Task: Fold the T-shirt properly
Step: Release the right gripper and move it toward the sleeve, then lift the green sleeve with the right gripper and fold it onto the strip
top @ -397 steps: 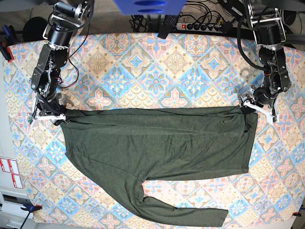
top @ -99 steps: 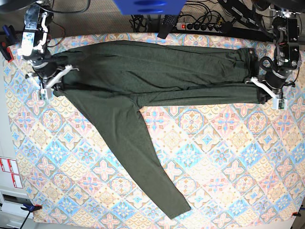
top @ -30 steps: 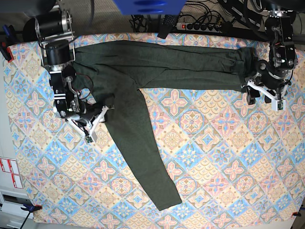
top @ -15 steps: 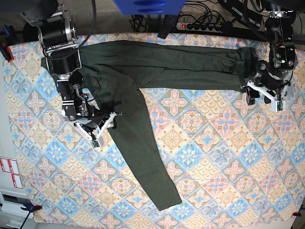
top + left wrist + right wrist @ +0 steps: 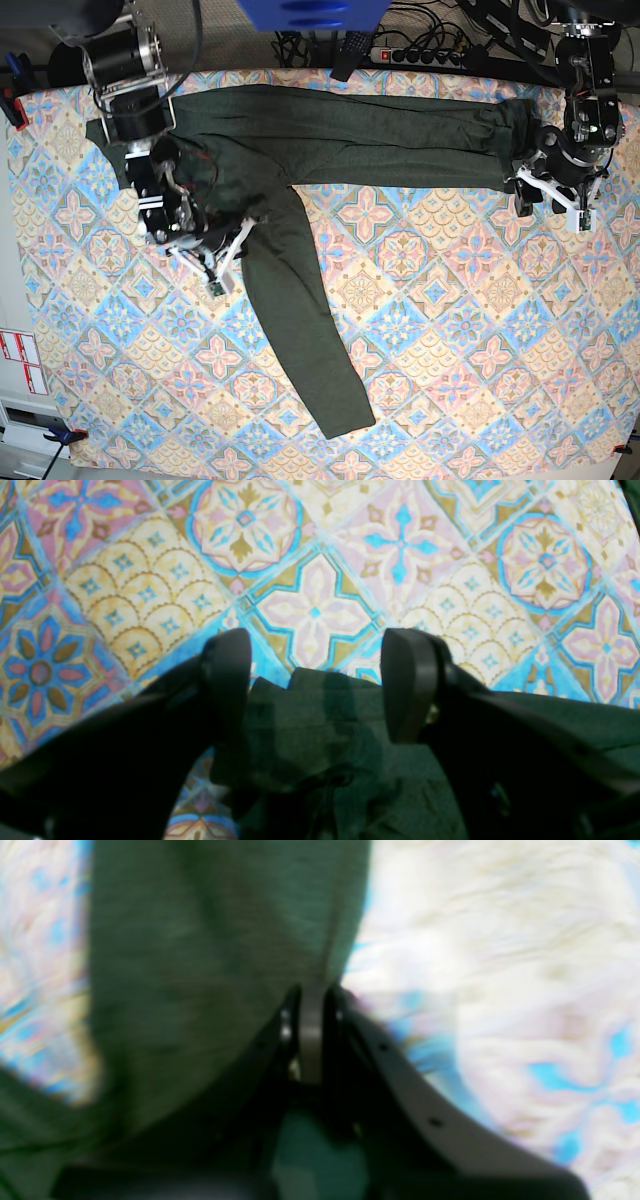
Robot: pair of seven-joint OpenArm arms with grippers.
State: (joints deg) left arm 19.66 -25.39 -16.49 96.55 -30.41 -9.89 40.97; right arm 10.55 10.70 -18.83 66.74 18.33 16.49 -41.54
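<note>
The T-shirt (image 5: pixel 330 135) lies stretched in a long band across the far side of the patterned tabletop (image 5: pixel 450 330), with one sleeve (image 5: pixel 300 330) trailing down towards the near edge. And here's the right end effector (image 5: pixel 232 247), down at the upper edge of that sleeve; the right wrist view, blurred as it is, shows its jaws pressed together with a thin fold of green fabric pinched between them. So that's a grip on the sleeve, and this looks like the sleeve-folding step: the body is laid out, and the loose sleeve has to be brought in. Over on the other side, the left end effector (image 5: pixel 551 196) hangs at the far end of the garment with its jaws spread wide apart, the bunched cloth edge lying beneath and between them, nothing held. Next, I'd judge, the right arm must lift and carry the sleeve up over the body band, laying it flat and parallel. The risk is dragging the whole shirt along, so the left arm may need to pin or grip its end.
</note>
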